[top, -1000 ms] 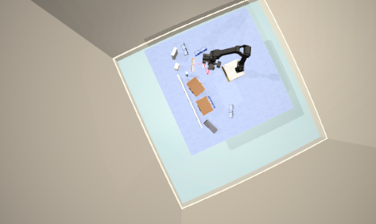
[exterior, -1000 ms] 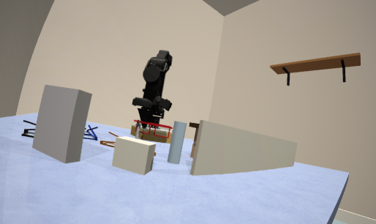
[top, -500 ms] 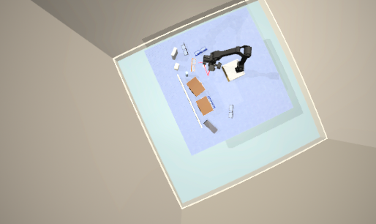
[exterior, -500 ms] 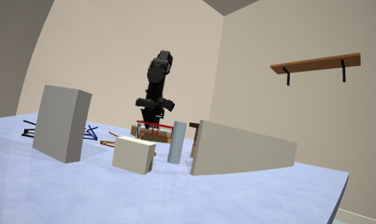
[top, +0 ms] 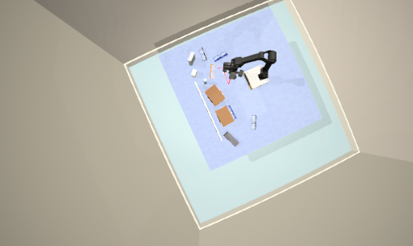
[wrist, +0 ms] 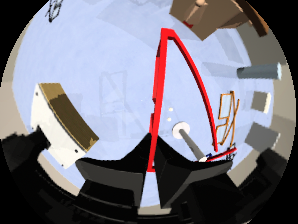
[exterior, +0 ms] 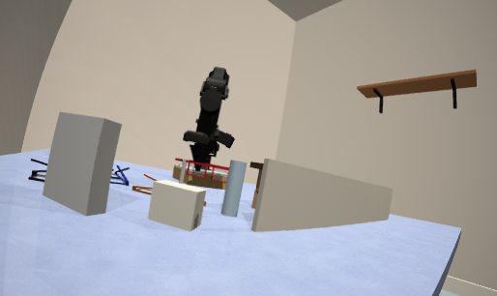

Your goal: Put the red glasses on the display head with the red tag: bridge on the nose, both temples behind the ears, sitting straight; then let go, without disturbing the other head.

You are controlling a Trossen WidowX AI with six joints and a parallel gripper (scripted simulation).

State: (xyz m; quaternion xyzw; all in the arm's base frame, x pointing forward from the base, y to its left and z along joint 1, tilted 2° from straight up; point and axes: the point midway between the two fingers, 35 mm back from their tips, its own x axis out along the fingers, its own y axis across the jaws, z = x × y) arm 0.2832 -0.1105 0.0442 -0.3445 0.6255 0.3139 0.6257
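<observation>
The red glasses [top: 226, 77] [exterior: 220, 170] [wrist: 159, 100] hang from my gripper [exterior: 198, 168] [wrist: 150, 135], which is shut on them. In the wrist view one long red bar runs up from the fingertips and a curved temple bends down to the right. The glasses are held above the table. Two brown display heads [top: 214, 95] [top: 225, 116] stand apart from the gripper in the top view. In the wrist view a head [wrist: 205, 25] with a small red tag [wrist: 188, 23] is at the top, not touching the glasses. Its face is only partly visible.
A thin post with a white disc [wrist: 181, 130] is close to the fingers. Orange glasses [top: 210, 72], a grey-blue cylinder [exterior: 234, 189] [wrist: 260, 71], a cream box [exterior: 176, 203] and a grey box [exterior: 70, 164] are nearby. A long low wall [exterior: 319, 198] runs beside the heads.
</observation>
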